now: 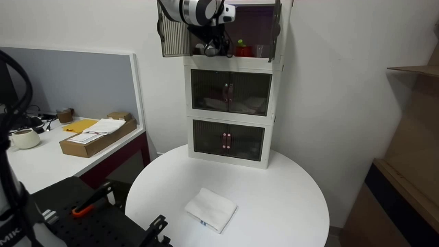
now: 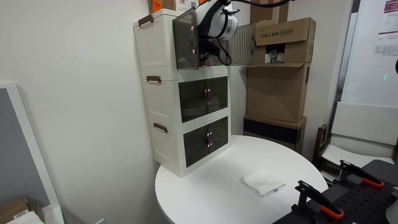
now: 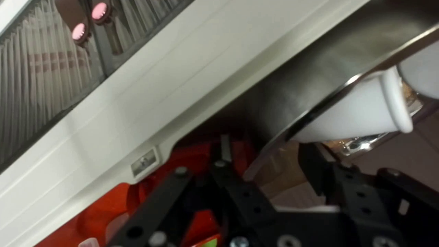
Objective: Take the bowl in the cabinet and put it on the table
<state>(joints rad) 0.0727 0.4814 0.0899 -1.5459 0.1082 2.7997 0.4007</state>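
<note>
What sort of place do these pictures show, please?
Probably an office or lab corner: a desk with a white mug before a grey partition, stacked cardboard boxes, and a robot arm reaching into a white cabinet.

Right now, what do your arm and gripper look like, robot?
My arm is rounded, white and dark grey, with loose black cables. Low down it shows the letters MIK. My gripper is black, with round holes and shiny screws.
</note>
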